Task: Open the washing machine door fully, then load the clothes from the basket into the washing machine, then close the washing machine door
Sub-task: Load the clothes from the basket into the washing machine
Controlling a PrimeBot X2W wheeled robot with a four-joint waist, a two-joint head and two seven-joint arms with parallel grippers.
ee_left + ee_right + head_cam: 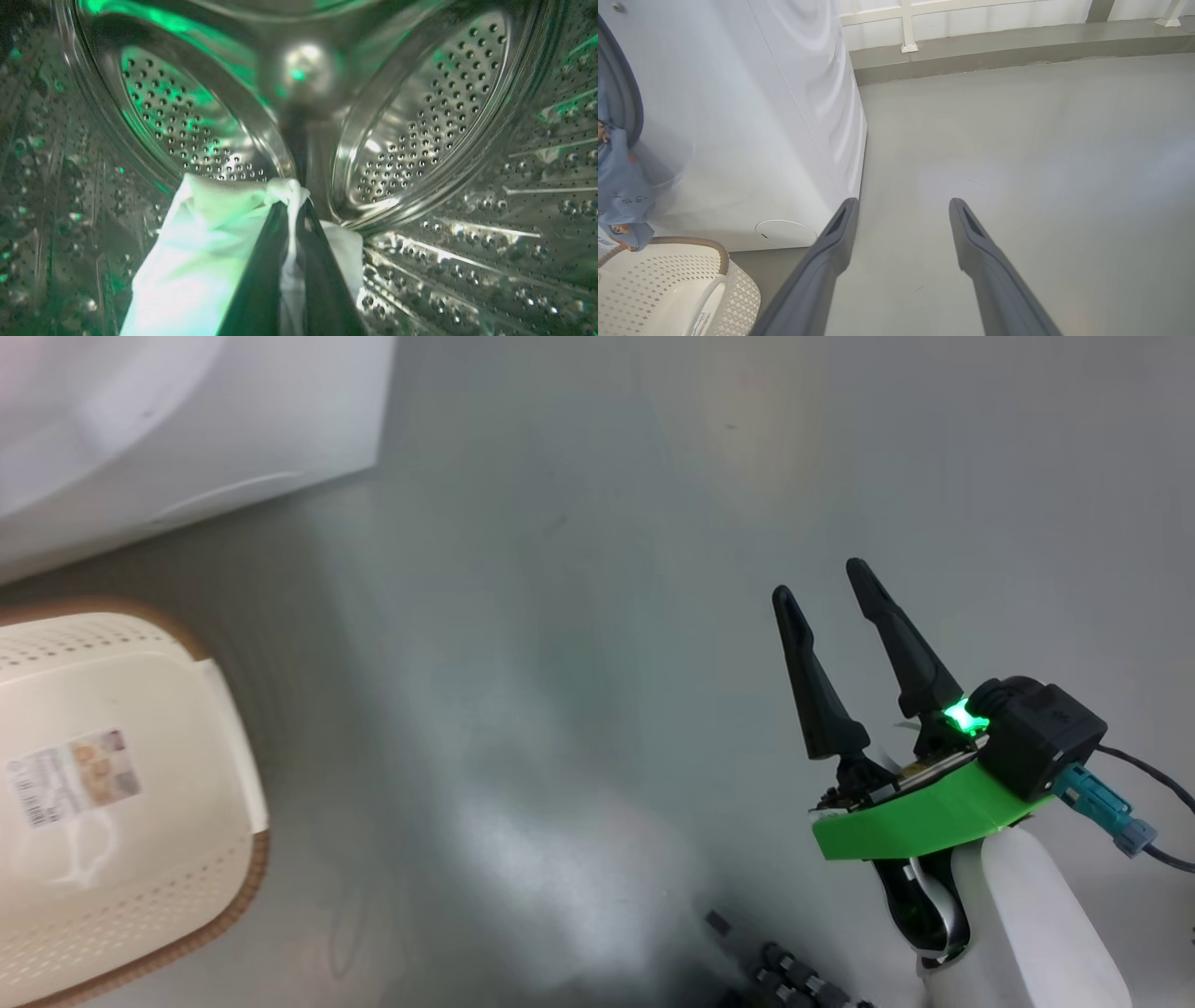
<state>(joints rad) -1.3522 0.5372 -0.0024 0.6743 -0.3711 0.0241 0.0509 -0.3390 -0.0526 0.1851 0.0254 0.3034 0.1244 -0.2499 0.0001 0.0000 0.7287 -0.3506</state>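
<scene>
The left hand [295,198], its two long dark fingers pressed together, pinches a bunched corner of a white cloth [201,247] deep inside the big white boxy washing machine [752,116]. The cloth drapes down from the fingertips on both sides of the fingers. Around it curves the machine's shiny perforated steel drum [420,121], its ribbed back wall straight beyond the hand, all tinted with green light. The right hand [820,581] is outside the machine, off its front corner, with its two dark fingers spread wide and nothing between them, held above the plain grey floor [579,616]. Low on the machine's front face, near the floor, is a round white service flap [785,232]. At the machine's opening, against the grey rubber gasket [631,105], hangs a light blue fabric piece printed with small orange-brown figures [621,186], drooping over the front. On the floor just in front of the machine, below that fabric, sits a small cream-white perforated plastic basket with a brown woven-look rim [668,280], bearing a label sticker [73,786].
</scene>
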